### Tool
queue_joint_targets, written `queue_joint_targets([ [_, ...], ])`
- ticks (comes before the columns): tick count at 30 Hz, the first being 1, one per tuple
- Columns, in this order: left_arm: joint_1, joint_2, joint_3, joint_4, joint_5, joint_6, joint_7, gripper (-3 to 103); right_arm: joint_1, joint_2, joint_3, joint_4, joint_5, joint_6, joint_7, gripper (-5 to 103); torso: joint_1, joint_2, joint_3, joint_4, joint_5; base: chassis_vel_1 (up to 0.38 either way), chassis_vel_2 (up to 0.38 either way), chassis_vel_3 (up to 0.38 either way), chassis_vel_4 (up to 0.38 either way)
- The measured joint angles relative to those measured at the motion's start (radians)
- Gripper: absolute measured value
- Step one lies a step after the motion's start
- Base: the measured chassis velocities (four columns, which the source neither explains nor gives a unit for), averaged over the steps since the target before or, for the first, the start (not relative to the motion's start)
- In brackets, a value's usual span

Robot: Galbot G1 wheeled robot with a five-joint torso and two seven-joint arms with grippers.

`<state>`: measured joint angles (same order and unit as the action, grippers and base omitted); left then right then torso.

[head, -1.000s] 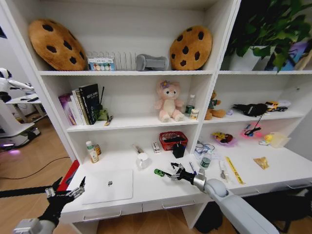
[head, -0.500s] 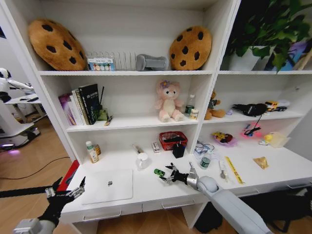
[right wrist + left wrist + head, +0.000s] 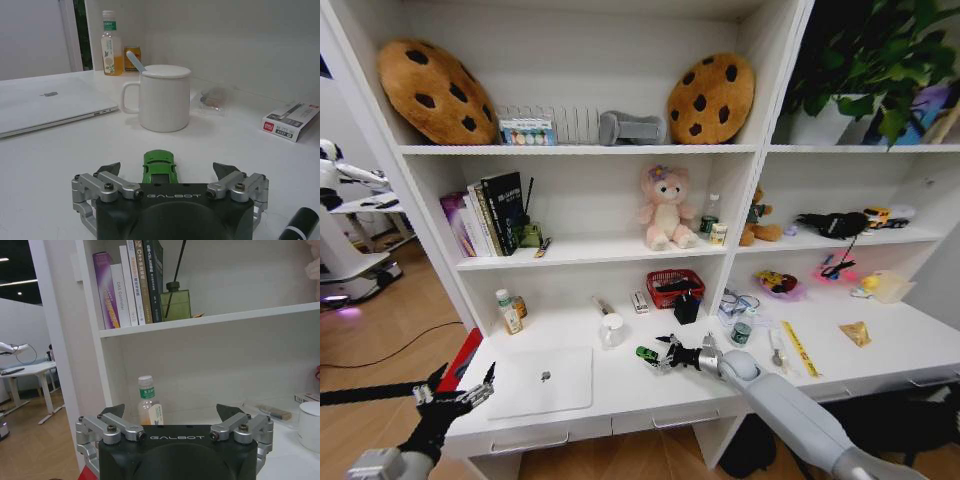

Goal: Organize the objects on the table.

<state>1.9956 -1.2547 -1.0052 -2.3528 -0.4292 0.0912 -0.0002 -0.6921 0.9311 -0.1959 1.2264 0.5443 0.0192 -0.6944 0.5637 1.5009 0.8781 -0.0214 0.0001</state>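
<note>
Right end effector (image 3: 666,355) (spread) at green car (image 3: 646,353)

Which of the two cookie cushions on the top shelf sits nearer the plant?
The smaller cookie cushion on the right; the larger cookie cushion leans at the far left.

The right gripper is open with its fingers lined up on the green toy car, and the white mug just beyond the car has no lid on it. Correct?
Not quite. The right wrist view shows the mug covered by a lid, a spoon handle sticking out. The rest holds: the right gripper is open and lined up on the green toy car.
</note>
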Motion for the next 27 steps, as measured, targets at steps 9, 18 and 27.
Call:
queue_joint_targets([
  [9,0.0,0.0,0.0,0.0,0.0,0.0,0.0,100,0.021,0.017,-0.02,-0.047,-0.023,0.008,-0.017,100,0.0,0.0,0.0,0.0,-0.0001,0.0,0.0,0.0,0.0],
  [18,0.0,0.0,0.0,0.0,0.0,0.0,0.0,100,0.015,0.031,-0.016,-0.054,-0.031,0.018,-0.021,79,0.0,0.0,0.0,0.0,-0.0002,0.0,0.0,0.0,0.0],
  [27,0.0,0.0,0.0,0.0,0.0,0.0,0.0,100,0.024,0.036,-0.019,-0.07,-0.031,0.02,-0.031,46,0.0,0.0,0.0,0.0001,-0.0001,0.0,0.0,0.0,0.0],
])
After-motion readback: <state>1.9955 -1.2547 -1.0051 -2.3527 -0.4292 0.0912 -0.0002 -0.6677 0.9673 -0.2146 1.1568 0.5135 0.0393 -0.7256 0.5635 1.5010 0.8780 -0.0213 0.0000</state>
